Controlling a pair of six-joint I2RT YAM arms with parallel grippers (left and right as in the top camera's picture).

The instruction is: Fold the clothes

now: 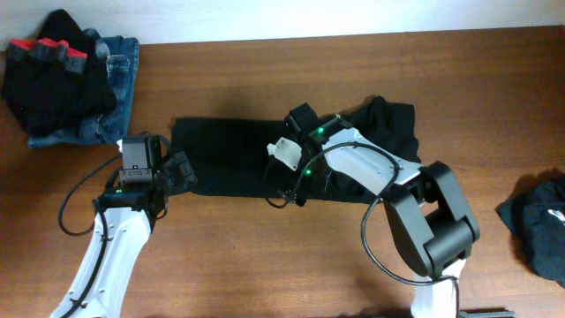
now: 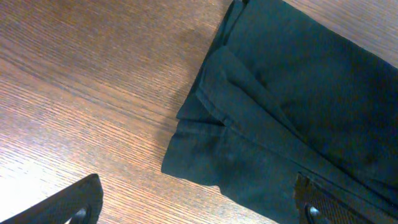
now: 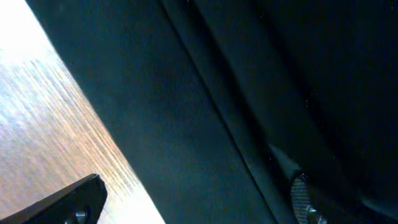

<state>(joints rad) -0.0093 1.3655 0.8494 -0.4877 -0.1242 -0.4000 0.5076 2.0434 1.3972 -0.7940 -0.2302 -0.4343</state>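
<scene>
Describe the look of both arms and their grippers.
The left arm and right arm have white shells over bulky black joints, each trailed by a looping black cable. Near the right wrist glow green lights. The left gripper and right gripper have black fingers.

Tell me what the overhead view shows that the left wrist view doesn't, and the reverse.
Only overhead: both arms, most of the black top, a pile of clothes in the picture's upper left, and another dark garment at the right edge. Only left wrist: the layered folds at the top's end, seen close, with the left gripper open above its edge. Both: the black top lying on the wooden table.
</scene>
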